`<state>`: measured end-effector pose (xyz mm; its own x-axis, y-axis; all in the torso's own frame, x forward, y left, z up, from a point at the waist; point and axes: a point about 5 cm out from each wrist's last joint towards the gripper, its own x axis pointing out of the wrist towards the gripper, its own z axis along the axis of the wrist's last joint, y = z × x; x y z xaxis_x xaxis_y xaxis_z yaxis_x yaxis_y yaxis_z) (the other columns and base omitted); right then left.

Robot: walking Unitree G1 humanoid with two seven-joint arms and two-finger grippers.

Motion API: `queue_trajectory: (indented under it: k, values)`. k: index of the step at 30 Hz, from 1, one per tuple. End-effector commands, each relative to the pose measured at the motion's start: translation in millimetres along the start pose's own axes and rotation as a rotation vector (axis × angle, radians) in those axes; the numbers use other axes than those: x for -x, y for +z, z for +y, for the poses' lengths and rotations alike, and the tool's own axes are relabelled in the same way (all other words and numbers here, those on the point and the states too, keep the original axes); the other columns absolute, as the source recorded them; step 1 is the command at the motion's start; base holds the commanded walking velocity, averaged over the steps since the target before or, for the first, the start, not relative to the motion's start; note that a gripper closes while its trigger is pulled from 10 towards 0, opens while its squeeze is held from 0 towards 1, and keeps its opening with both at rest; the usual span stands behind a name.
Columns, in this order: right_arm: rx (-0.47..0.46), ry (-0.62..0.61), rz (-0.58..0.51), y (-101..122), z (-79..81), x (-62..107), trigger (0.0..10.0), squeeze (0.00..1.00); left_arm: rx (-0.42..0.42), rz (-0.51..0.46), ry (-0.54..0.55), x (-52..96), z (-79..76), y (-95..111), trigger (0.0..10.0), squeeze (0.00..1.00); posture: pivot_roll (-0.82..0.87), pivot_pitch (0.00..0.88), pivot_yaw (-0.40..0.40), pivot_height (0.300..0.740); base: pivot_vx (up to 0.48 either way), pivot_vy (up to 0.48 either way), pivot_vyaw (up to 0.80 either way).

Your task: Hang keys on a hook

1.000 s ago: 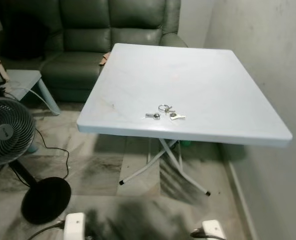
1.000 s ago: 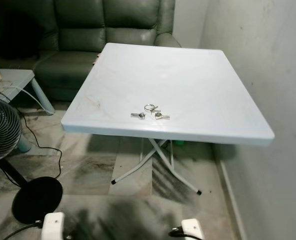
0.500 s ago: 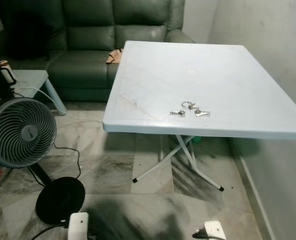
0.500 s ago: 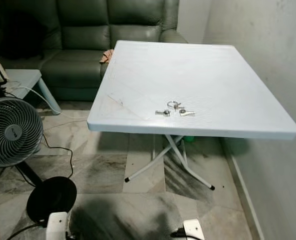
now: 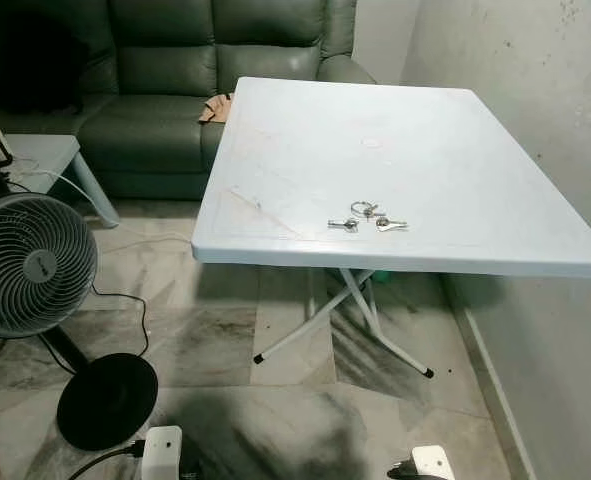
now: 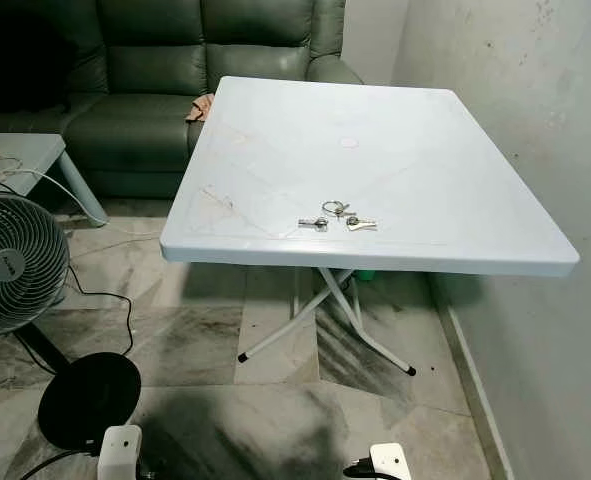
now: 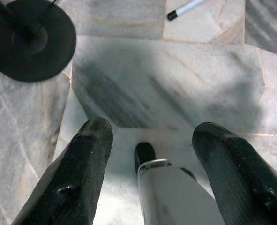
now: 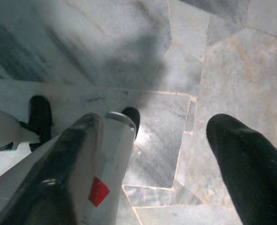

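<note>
A small bunch of keys (image 5: 367, 218) on a ring lies flat near the front edge of the white folding table (image 5: 395, 262). Both arms hang low, pointing down at the marble floor, well short of the table. In the left wrist view, my left gripper (image 7: 152, 129) is open with nothing between its black fingers (image 7: 82, 178). My right gripper (image 8: 157, 124) is open over the floor tiles, holding nothing.
A standing fan (image 5: 30, 265) with a round black base (image 5: 107, 400) and a trailing cable is on the left. A green sofa (image 5: 175, 60) and a low side table (image 5: 35, 155) stand behind. A white wall (image 5: 535, 100) runs along the table's right side.
The camera has swung and shifted, so the table sits differently in the picture. The keys lie at the same spot on the table. Both grippers stay hanging low.
</note>
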<state>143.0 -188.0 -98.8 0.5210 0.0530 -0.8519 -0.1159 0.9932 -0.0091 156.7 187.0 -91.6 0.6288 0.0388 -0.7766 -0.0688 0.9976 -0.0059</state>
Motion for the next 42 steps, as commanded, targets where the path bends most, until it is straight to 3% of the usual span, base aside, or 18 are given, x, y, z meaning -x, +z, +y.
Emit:
queue_trajectory:
  k: [1, 11, 16, 18, 19, 20, 26, 29, 33, 34, 35, 38, 40, 42]
  values:
    - [0.005, 0.010, -0.046, 10.3, -2.0, -1.1, 10.0, 1.00, -0.021, -0.036, -0.005, -0.3, 1.0, 5.0, 10.0, 0.00, -0.09, 0.000, -0.018, 0.740, 0.000, 0.000, 0.00]
    - [0.034, 0.073, -0.311, 65.7, -5.4, -1.7, 10.0, 1.00, -0.049, -0.258, -0.057, -2.8, -3.6, 42.5, 10.0, 0.00, -0.09, 0.000, -0.017, 0.740, 0.000, 0.000, 0.00]
    - [0.063, 0.099, -0.452, 90.8, -1.6, 1.6, 10.0, 1.00, 0.033, -0.400, -0.065, -1.4, -2.1, 66.8, 10.0, 0.00, -0.09, 0.002, -0.014, 0.740, 0.000, 0.000, 0.00]
    - [0.063, 0.114, -0.482, 95.6, 0.6, 2.5, 10.0, 1.00, 0.030, -0.430, -0.057, -0.8, -1.2, 73.0, 10.0, 0.00, -0.10, 0.003, -0.012, 0.740, 0.000, 0.000, 0.00]
    - [0.067, 0.127, -0.520, 102.2, 3.1, 3.8, 10.0, 0.00, 0.033, -0.477, -0.065, 0.7, -1.9, 80.7, 10.0, 0.00, -0.10, 0.006, -0.012, 0.740, 0.000, 0.000, 0.00]
    - [0.067, 0.145, -0.577, 112.2, 6.6, 6.2, 10.0, 0.00, 0.043, -0.546, -0.077, 3.6, -3.0, 91.9, 10.0, 0.00, -0.10, 0.006, -0.012, 0.740, 0.000, 0.000, 0.00]
    - [0.070, 0.162, -0.684, 130.1, 11.4, 11.9, 10.0, 0.00, 0.040, -0.656, -0.089, 10.6, -3.8, 109.2, 10.0, 0.00, -0.10, 0.007, -0.011, 0.740, 0.000, 0.000, 0.00]
    - [0.069, 0.164, -0.688, 129.9, 11.4, 12.3, 10.0, 0.00, 0.042, -0.658, -0.090, 11.4, -3.8, 109.2, 10.0, 0.00, -0.10, 0.007, -0.011, 0.740, 0.000, 0.000, 0.00]
    - [0.111, 0.211, -0.927, 175.0, 27.9, 36.3, 10.0, 0.00, 0.082, -0.921, -0.084, 45.6, -4.4, 164.1, 10.0, 0.00, -0.10, 0.016, -0.004, 0.740, 0.000, 0.000, 0.00]
    - [0.111, 0.211, -0.927, 175.0, 27.9, 36.3, 10.0, 0.00, 0.082, -0.921, -0.084, 45.6, -4.4, 164.1, 10.0, 0.00, -0.10, 0.016, -0.004, 0.740, 0.000, 0.000, 0.00]
    - [0.099, 0.229, -0.994, 187.9, 32.5, 48.1, 10.0, 0.00, 0.089, -0.972, -0.104, 56.6, -7.0, 177.3, 10.0, 0.00, -0.10, 0.016, -0.003, 0.740, 0.000, 0.000, 0.00]
    - [0.072, 0.245, -1.083, 206.3, 36.9, 67.9, 10.0, 0.00, 0.095, -0.999, -0.123, 69.3, -11.0, 195.4, 10.0, 0.00, -0.10, 0.020, 0.002, 0.740, 0.000, 0.000, 0.00]
    - [0.071, 0.251, -1.100, 209.7, 37.9, 72.5, 10.0, 0.00, 0.095, -1.011, -0.140, 73.5, -12.9, 199.3, 10.0, 0.00, -0.10, 0.020, 0.002, 0.740, 0.000, 0.000, 0.00]
    - [0.104, 0.246, -1.167, 224.2, 40.7, 89.8, 10.0, 0.00, 0.083, -1.049, -0.146, 89.5, -16.0, 213.0, 10.0, 0.00, -0.11, 0.023, 0.007, 0.740, 0.000, 0.000, 0.00]
